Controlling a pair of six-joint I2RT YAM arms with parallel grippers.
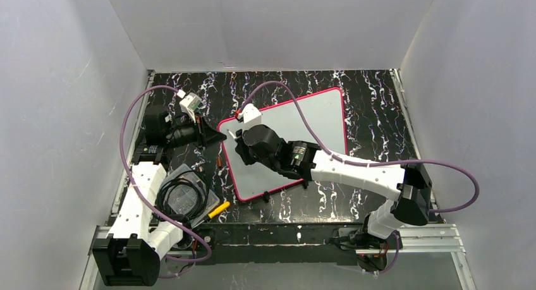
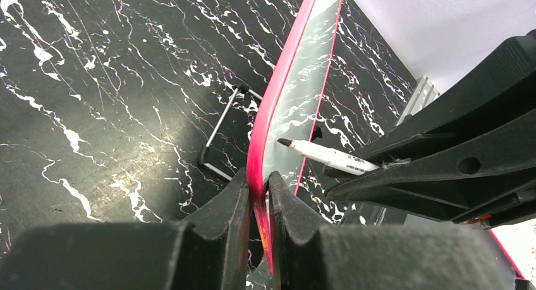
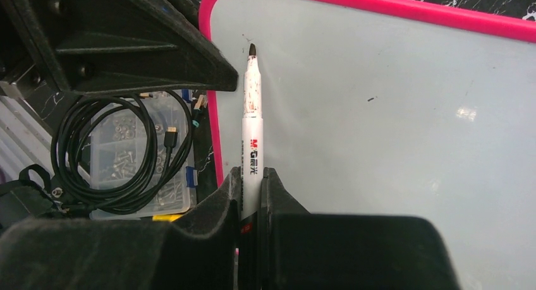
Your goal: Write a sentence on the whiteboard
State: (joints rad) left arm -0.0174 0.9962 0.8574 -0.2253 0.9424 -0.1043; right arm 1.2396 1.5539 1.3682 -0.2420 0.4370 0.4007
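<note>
- The right gripper (image 3: 251, 179) is clenched on a white plastic marker pen (image 3: 252, 135), whose long axis runs straight ahead of the fingers.
- Its dark tip sits just inside a rounded corner of the large, glossy white, pink-framed whiteboard (image 3: 379, 145). I cannot tell whether it touches the board.
- The bare face spreads right of and beyond the tip, and no sentence shows yet.
- Just left of the tip, the left gripper (image 2: 259, 184) pinches the board's frame.
</note>
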